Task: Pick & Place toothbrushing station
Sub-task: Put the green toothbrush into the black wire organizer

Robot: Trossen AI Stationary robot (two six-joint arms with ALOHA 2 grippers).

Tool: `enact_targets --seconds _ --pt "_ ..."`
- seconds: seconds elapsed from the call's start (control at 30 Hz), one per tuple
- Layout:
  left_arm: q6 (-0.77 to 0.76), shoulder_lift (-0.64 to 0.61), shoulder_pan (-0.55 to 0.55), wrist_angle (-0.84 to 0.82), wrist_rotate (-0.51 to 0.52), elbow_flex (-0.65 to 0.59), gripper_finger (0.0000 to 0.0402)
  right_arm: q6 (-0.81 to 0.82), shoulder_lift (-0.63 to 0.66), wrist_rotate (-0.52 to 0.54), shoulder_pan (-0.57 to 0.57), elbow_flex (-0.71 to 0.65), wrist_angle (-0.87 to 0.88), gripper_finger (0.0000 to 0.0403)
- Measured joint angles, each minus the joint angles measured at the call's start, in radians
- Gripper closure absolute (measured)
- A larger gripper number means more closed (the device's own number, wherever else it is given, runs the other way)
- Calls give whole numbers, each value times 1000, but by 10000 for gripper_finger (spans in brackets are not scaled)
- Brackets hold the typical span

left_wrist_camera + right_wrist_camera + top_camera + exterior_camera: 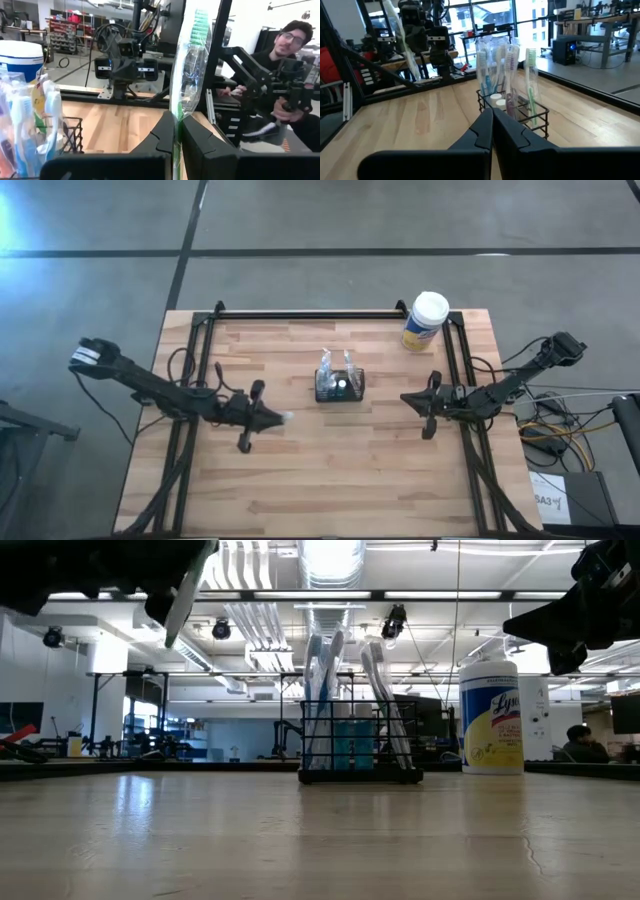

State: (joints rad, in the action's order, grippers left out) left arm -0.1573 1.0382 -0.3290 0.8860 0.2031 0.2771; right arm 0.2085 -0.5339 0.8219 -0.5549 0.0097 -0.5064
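Station: the toothbrushing station [340, 385], a black wire holder, is seen upright near the middle of the worktop [330, 470], with several wrapped toothbrushes [492, 62] standing in it.
Handling: it is judged light and stiff, though top-heavy with the tall brushes; a thin wire rim is offered for a hold, and a slow, level lift would be advised so nothing tips or slides out.
Left end effector [283, 418]: held above the worktop to the station's left, apart from it; its fingers are closed on a packaged toothbrush [190, 70] in clear wrap, which is seen upright in the left wrist view.
Right end effector [407, 397]: held to the station's right, pointed toward it but not touching; its fingers are pressed together with nothing between them.
Canister [425, 321]: a white-capped, yellow-labelled tub is placed at the far right of the worktop, well apart from the station.
Background: a person [280, 65] is seen beyond the worktop.
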Motion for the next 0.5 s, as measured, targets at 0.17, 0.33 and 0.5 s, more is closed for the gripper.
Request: enact_targets --seconds 0.17,0.33,0.5 --pt "-12 14 0 -38 0 58 387 2 -4 -44 0 0 0 394" --pt "47 60 0 -33 -24 135 387 -7 -25 -119 -1 -1 -74 394" --pt "108 153 1 -33 -30 242 387 -65 -62 -131 -1 -1 -290 394"
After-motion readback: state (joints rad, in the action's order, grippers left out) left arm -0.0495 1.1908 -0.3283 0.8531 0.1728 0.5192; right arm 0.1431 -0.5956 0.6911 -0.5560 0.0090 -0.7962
